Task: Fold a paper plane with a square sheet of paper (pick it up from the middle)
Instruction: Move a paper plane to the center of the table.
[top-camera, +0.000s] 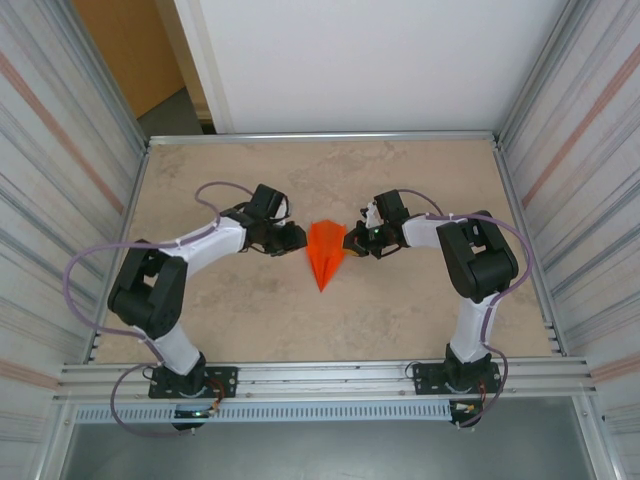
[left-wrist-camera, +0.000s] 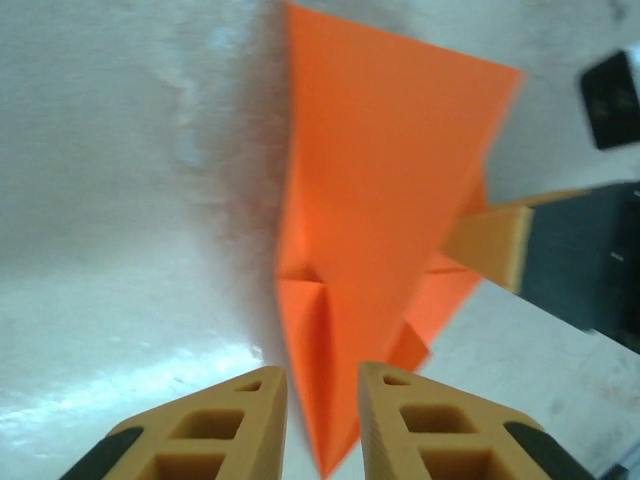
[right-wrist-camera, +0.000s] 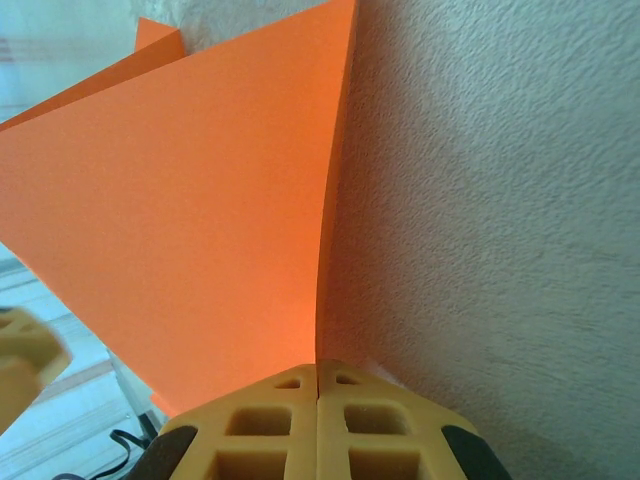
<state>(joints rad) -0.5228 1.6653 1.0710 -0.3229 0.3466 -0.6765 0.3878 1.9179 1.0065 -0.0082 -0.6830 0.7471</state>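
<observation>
The plane (top-camera: 325, 255) sits mid-table (top-camera: 250, 320), its long axis running far to near, nose toward the table's near edge. The right gripper (right-wrist-camera: 318, 365) is clamped on one edge. The left gripper (left-wrist-camera: 322, 375) is narrowly parted above and beside the opposite edge.

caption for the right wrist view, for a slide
Right fingers pinched shut on an edge of the orange paper plane

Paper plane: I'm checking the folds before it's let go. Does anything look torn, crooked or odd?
Nothing stands out. The paper plane is a neat pointed dart, no tears visible. The right gripper pinches one edge; the left gripper stands slightly open above and beside the opposite edge.
</observation>
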